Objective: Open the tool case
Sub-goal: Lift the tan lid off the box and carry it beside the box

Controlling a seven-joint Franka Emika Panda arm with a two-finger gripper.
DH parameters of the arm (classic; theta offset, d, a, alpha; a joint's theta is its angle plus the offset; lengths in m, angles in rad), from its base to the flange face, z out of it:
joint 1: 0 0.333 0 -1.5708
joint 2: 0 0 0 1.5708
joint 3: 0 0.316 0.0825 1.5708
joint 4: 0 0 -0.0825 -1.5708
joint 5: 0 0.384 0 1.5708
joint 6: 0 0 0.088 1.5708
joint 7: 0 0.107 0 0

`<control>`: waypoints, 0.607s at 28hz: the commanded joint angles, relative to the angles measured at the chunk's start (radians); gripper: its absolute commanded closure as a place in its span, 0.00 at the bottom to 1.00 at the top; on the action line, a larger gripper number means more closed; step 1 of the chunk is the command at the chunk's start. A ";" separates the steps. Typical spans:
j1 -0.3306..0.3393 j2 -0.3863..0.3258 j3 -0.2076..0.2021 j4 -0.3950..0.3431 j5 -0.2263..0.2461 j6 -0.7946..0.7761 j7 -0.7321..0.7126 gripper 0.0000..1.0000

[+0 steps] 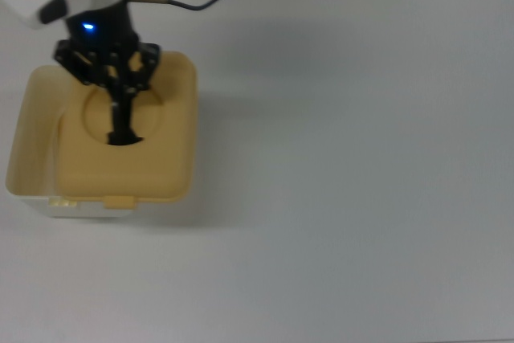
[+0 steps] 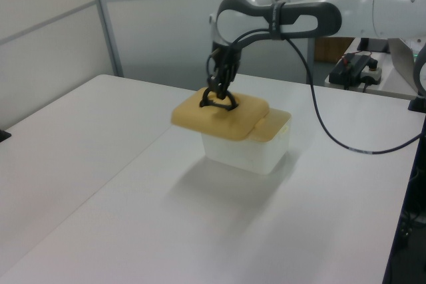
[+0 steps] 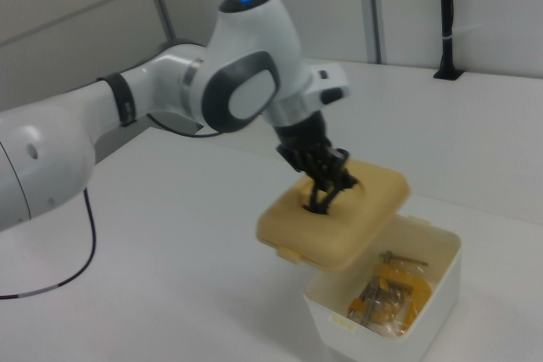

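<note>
At the middle of the lid, our jaws point(image 1: 123, 122) are closed on the black handle point(image 2: 219, 100), which stands up out of the round recess point(image 1: 122, 115) in the lid's top. We see the handle as a small dark loop in the left view, with the jaws coming down on it from above.

We hold the tan-yellow lid point(image 3: 336, 213) lifted clear of the tub and shifted to one side. In the right view it hangs tilted above the tub's left side, and a small tab point(image 3: 288, 253) sticks out from its lower edge. In the top view the lid covers the tub's right part, and a strip of the inside shows on the top view's left.

Below the lid, the white tub point(image 3: 430, 301) of the tool case point(image 2: 246, 144) sits on the counter point(image 1: 353, 158), open at the top. In the right view we can see yellowish and metal pieces point(image 3: 389, 287) lying inside it; what they are we cannot tell. In the left view the tub stands near the middle of the counter, with the lid reaching out past its left edge.

Our white arm point(image 3: 127, 120) reaches in from the right view's left, and a blue light point(image 1: 88, 27) glows on the wrist. A dark cable point(image 2: 333, 134) hangs from the arm and loops over the counter.
</note>
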State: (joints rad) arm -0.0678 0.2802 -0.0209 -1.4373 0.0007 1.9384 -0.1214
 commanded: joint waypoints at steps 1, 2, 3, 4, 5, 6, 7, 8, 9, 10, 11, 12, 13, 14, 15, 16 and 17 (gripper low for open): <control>0.080 -0.016 -0.008 -0.063 -0.005 -0.003 0.095 1.00; 0.094 -0.018 -0.008 -0.077 -0.010 0.002 0.106 1.00; 0.108 -0.018 -0.008 -0.089 -0.014 0.005 0.112 1.00; 0.129 -0.018 -0.008 -0.110 -0.025 0.008 0.121 1.00; 0.138 -0.018 -0.008 -0.123 -0.031 0.011 0.121 1.00; 0.146 -0.016 -0.008 -0.135 -0.036 0.017 0.123 1.00; 0.155 -0.016 -0.008 -0.149 -0.039 0.027 0.126 1.00; 0.178 -0.016 -0.008 -0.181 -0.044 0.054 0.137 1.00; 0.187 -0.016 -0.008 -0.199 -0.048 0.071 0.146 1.00; 0.195 -0.016 -0.008 -0.218 -0.056 0.091 0.157 1.00; 0.204 -0.015 -0.008 -0.233 -0.065 0.109 0.169 1.00; 0.213 -0.013 -0.008 -0.248 -0.077 0.131 0.183 1.00; 0.224 -0.010 -0.008 -0.264 -0.090 0.151 0.199 1.00; 0.246 -0.006 -0.008 -0.293 -0.115 0.186 0.235 1.00; 0.255 -0.004 -0.008 -0.307 -0.129 0.204 0.249 1.00; 0.263 -0.003 -0.008 -0.319 -0.142 0.218 0.262 1.00; 0.267 -0.001 -0.008 -0.331 -0.151 0.231 0.275 1.00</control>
State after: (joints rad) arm 0.1523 0.2985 -0.0196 -1.6714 -0.0888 2.0780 0.0723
